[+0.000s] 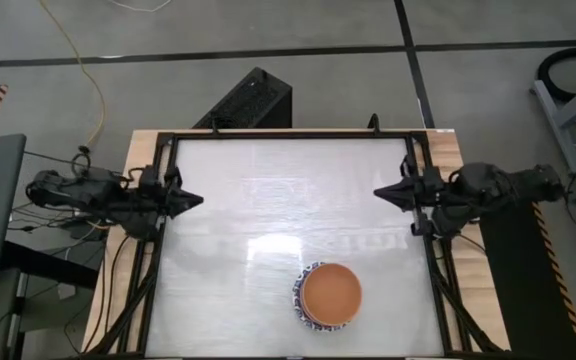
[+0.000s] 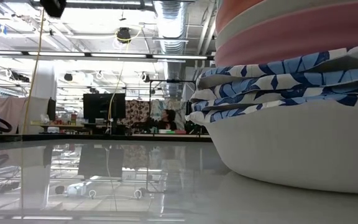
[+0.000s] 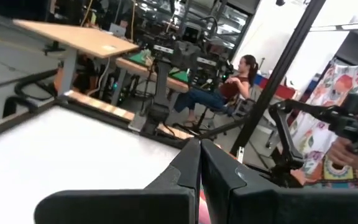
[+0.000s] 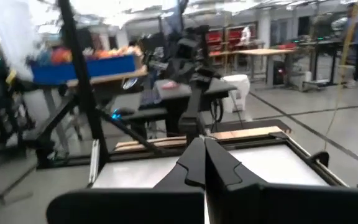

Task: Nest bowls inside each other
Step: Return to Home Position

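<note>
The bowls (image 1: 329, 295) stand nested in one stack near the table's front edge, right of centre, with an orange bowl on top. In the low view the stack (image 2: 291, 99) fills the right side: white bowls with blue patterned rims at the bottom, pink and cream ones above. The bottom bowl's base rests on the table. My left gripper (image 1: 198, 200) is shut, held level over the table's left edge, far from the stack. My right gripper (image 1: 378, 192) is shut, level over the right edge. Both point toward the table's middle and hold nothing.
A black metal frame (image 1: 288, 135) runs around the white tabletop. Bare tabletop lies between the two grippers and behind the stack. Beyond the table a person (image 3: 229, 81) sits among desks and equipment.
</note>
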Action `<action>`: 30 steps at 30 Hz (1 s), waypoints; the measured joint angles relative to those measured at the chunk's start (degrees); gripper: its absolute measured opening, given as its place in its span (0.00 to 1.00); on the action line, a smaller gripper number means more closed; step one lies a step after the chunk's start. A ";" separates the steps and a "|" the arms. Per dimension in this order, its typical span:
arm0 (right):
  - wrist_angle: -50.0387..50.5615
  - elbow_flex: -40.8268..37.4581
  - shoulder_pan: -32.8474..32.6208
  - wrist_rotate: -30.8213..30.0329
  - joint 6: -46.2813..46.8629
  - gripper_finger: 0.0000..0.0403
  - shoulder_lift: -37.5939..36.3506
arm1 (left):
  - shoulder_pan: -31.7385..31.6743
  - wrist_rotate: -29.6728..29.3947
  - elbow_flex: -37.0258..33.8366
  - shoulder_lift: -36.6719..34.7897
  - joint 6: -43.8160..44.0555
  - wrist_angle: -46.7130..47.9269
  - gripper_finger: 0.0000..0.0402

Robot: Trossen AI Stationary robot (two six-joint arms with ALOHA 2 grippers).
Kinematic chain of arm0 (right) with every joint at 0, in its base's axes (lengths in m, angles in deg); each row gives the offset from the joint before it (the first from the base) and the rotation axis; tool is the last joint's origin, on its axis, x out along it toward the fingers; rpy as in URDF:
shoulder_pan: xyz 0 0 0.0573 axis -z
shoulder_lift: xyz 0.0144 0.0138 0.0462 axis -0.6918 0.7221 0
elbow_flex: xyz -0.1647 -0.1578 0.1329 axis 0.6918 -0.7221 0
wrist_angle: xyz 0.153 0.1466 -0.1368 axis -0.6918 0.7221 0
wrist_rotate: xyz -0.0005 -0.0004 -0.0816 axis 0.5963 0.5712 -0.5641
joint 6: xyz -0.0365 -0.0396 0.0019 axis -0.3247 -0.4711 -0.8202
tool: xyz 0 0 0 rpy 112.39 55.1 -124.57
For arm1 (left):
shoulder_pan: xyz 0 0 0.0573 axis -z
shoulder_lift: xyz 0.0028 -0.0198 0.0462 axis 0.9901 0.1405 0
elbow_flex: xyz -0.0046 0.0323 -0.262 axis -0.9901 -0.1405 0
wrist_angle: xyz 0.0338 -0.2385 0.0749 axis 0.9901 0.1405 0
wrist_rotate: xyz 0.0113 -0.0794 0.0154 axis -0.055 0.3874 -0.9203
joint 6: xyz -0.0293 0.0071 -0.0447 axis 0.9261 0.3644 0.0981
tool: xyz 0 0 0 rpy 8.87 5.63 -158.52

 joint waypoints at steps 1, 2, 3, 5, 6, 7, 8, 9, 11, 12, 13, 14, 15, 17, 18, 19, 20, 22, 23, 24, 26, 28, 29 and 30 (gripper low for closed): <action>-1.38 -2.08 0.34 -0.03 0.54 0.03 -1.30 | -0.59 0.78 -1.87 -0.77 0.58 -0.75 0.00; -2.40 -4.11 0.38 -0.11 0.99 0.03 -2.48 | -1.03 1.44 -3.66 -1.45 1.36 -1.55 0.00; -3.65 -5.94 0.22 -0.15 1.50 0.03 -3.55 | -1.43 2.24 -5.46 -1.98 1.87 -2.86 0.00; -5.79 -9.49 -0.21 -0.15 2.07 0.03 -5.57 | -2.06 3.70 -8.85 -2.98 2.26 -5.45 0.00; -6.92 -11.20 -0.42 -0.18 2.11 0.03 -6.34 | -2.34 4.26 -10.53 -3.48 2.25 -6.69 0.00; -8.18 -12.85 -0.66 -0.38 2.10 0.03 -7.01 | -2.57 4.77 -12.07 -3.99 2.25 -7.81 0.00; -9.59 -14.53 -0.82 -0.75 2.07 0.03 -7.69 | -2.71 5.02 -13.61 -4.53 2.17 -9.10 0.00; -10.56 -16.13 -0.95 -1.27 2.13 0.03 -8.38 | -2.89 5.05 -15.01 -5.06 2.08 -10.00 0.00; -12.63 -19.58 -1.02 -2.31 2.18 0.03 -9.65 | -3.31 4.97 -17.45 -6.30 2.08 -10.28 0.00; -14.01 -21.09 -0.98 -2.50 2.18 0.03 -10.19 | -3.43 4.95 -18.59 -6.92 2.00 -10.66 0.00; -15.47 -22.65 -0.98 -2.56 2.19 0.03 -10.79 | -3.52 4.96 -19.79 -7.59 1.85 -10.93 0.00; -16.24 -24.24 -0.95 -2.96 2.21 0.03 -11.51 | -3.60 4.93 -21.08 -8.37 1.84 -11.03 0.00; -17.14 -25.85 -0.95 -3.15 2.35 0.03 -12.07 | -3.61 4.89 -22.32 -9.14 1.84 -11.35 0.00; -19.67 -29.07 -0.90 -3.65 2.63 0.03 -13.08 | -3.61 4.83 -25.35 -10.71 1.95 -13.52 0.00; -20.95 -30.70 -0.87 -3.86 2.62 0.03 -13.50 | -3.61 4.98 -26.87 -11.54 2.26 -14.22 0.00; -22.37 -32.24 -0.89 -4.36 2.63 0.03 -14.07 | -3.61 5.04 -28.41 -12.46 2.62 -14.79 0.00; -23.37 -33.63 -0.89 -5.07 2.60 0.03 -14.70 | -3.61 5.04 -29.91 -13.37 2.81 -15.33 0.00; -25.77 -36.50 -0.89 -6.19 2.62 0.03 -15.67 | -3.59 5.02 -32.86 -15.29 2.92 -16.27 0.00; -26.55 -37.73 -0.87 -6.37 2.62 0.03 -16.18 | -3.59 4.95 -34.24 -16.31 2.94 -16.42 0.00; -27.62 -38.96 -0.87 -6.40 2.60 0.03 -16.64 | -3.59 4.73 -35.52 -17.27 2.92 -16.29 0.00; -29.09 -40.70 -0.87 -6.48 2.95 0.03 -17.48 | -3.59 3.60 -35.70 -19.11 3.36 -13.32 0.00; -27.80 -40.68 -0.87 -6.47 3.09 0.03 -17.96 | -3.60 3.21 -35.72 -20.41 2.52 -11.52 0.00; -27.62 -40.68 -0.84 -6.45 3.04 0.03 -17.96 | -3.59 3.36 -35.72 -20.92 1.52 -11.26 0.00; -26.85 -40.68 -0.62 -6.43 2.72 0.03 -18.00 | -3.59 3.58 -35.72 -21.55 0.53 -10.79 0.00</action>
